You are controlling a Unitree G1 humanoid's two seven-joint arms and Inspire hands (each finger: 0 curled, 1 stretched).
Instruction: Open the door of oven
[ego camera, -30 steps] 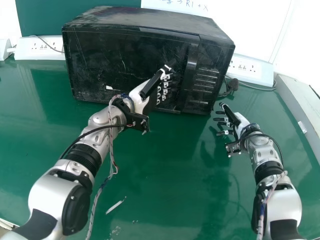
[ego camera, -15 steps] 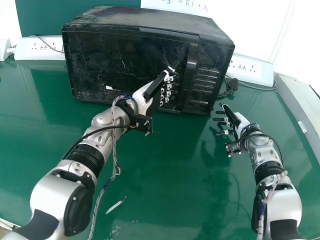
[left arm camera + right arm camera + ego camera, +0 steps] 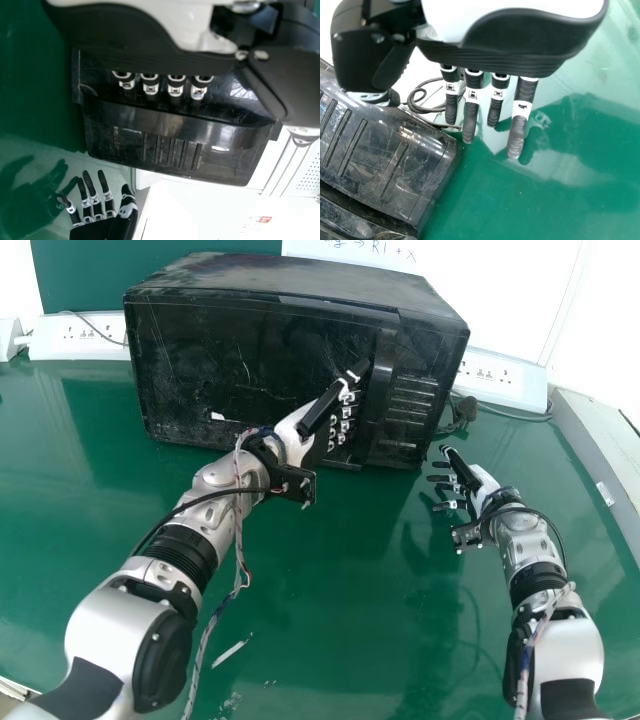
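Black-and-white robotic left hand (image 3: 292, 428), fingers open; just right of it, the glossy black upright handle (image 3: 175, 125) of a boxy black oven (image 3: 220, 360), possibly touching. Best hook the fingertips behind the handle, then draw it robotward in 1 smooth pull. Open right hand (image 3: 483, 483) idle.

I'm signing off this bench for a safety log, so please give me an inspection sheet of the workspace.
Surface: green table, glossy, bearing the oven.
Job's things: black oven, door shut, handle upright in the head view.
Clutter: pale strip and small scraps near the robot.
Hands: left hand at the door beside the handle, contact unclear; right hand open, right of the oven.
Cables: dark cable behind the oven's right side; wiring along the left arm.
Surroundings: white socket strips either side, whiteboard behind.
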